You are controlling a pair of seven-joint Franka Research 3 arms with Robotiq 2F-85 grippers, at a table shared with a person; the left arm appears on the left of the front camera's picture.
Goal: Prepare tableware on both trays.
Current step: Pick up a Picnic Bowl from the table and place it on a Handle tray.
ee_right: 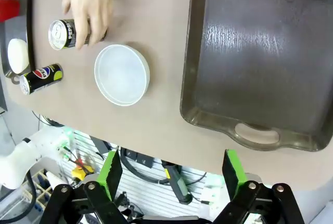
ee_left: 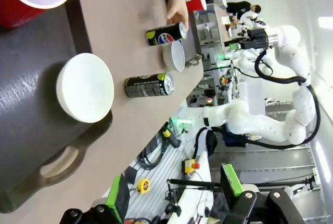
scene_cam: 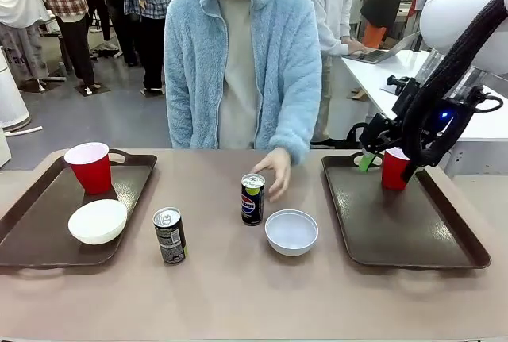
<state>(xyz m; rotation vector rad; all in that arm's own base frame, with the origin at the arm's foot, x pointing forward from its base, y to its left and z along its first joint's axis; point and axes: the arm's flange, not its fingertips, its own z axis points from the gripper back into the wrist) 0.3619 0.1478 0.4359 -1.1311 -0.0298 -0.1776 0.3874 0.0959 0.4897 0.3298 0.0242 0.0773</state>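
Note:
The left tray [scene_cam: 32,235] carries a red cup [scene_cam: 90,167] and a white bowl [scene_cam: 98,221]. Between the trays, on the bare table, stand a dark can [scene_cam: 170,236], a Pepsi can [scene_cam: 252,198] and a second white bowl [scene_cam: 291,232]. The person's hand [scene_cam: 274,169] rests against the Pepsi can. The right tray [scene_cam: 397,223] holds a red cup [scene_cam: 394,169] at its far end. My right gripper [scene_cam: 373,159] hangs open in front of that cup, its jaws [ee_right: 171,169] holding nothing. My left gripper [ee_left: 171,185] is open and holds nothing, high off the left tray [ee_left: 31,146].
The person stands at the table's far edge, behind the cans. Most of the right tray's floor [ee_right: 260,68] is bare. Another table with a laptop [scene_cam: 389,52] stands behind at the right.

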